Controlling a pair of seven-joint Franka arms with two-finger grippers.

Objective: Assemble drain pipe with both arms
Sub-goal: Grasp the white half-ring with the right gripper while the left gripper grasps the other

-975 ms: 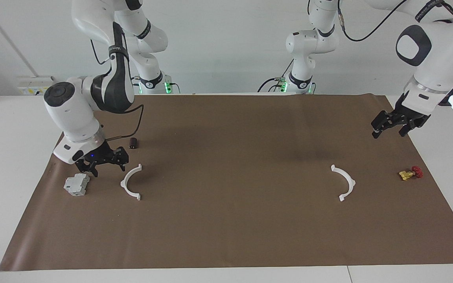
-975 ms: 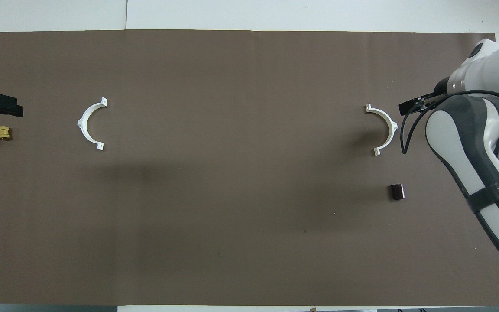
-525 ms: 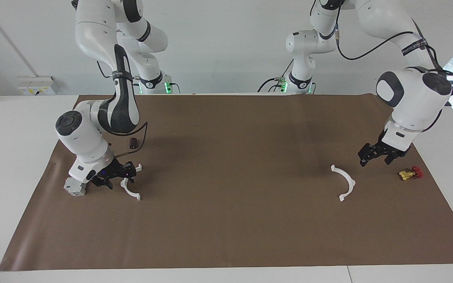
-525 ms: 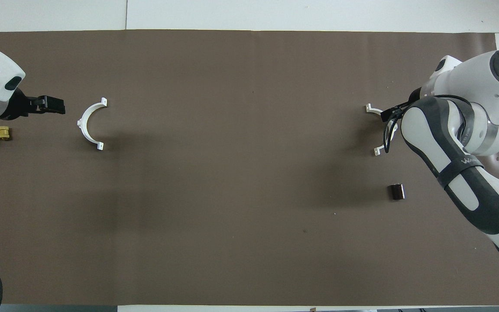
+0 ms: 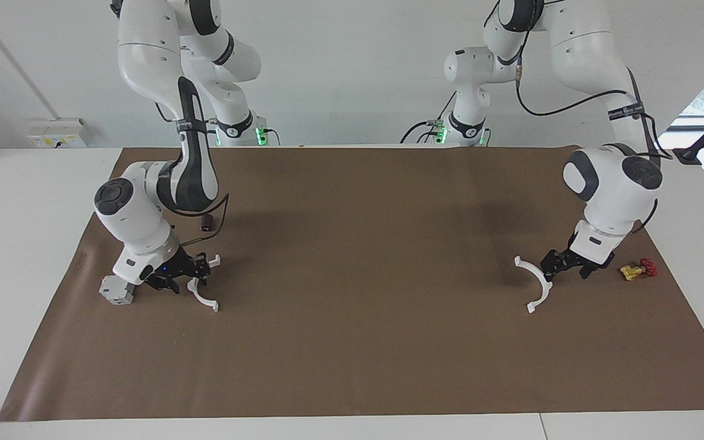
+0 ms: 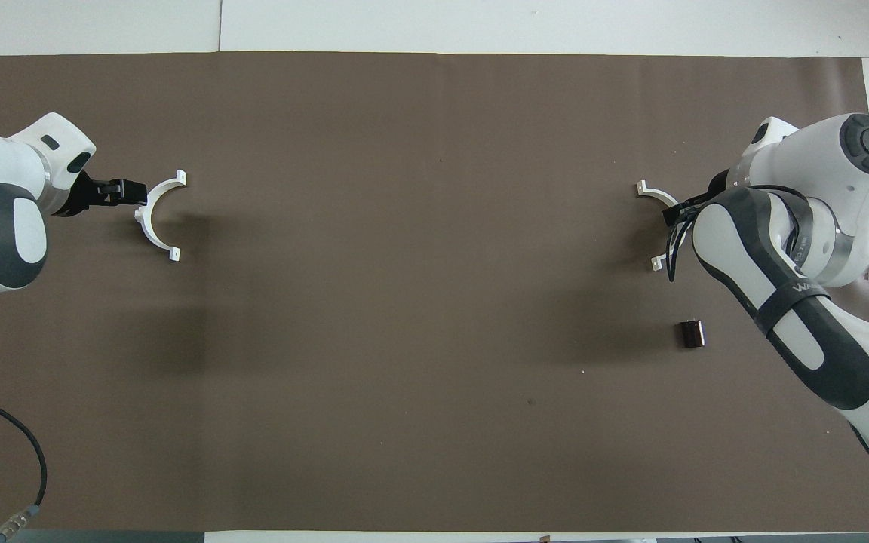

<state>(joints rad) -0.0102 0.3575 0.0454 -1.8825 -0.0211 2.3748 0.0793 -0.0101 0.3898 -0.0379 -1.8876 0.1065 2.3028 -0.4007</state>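
Two white half-rings of the drain pipe lie apart on the brown mat. One half-ring (image 5: 540, 287) (image 6: 149, 222) lies toward the left arm's end. My left gripper (image 5: 564, 266) (image 6: 127, 191) is low at its outer curve, fingers apart, holding nothing. The other half-ring (image 5: 204, 298) (image 6: 655, 193) lies toward the right arm's end. My right gripper (image 5: 188, 272) is low over its middle, fingers apart astride the curve. In the overhead view the right arm hides that gripper and the ring's middle.
A grey blocky part (image 5: 113, 292) sits beside the right gripper, toward the mat's edge. A small brass valve with a red handle (image 5: 638, 269) lies beside the left gripper. A small dark cylinder (image 5: 206, 221) (image 6: 691, 333) lies nearer to the robots than the right half-ring.
Both arms have come down. The left gripper moved from high over the mat's edge to its half-ring. The right gripper came almost straight down to its half-ring.
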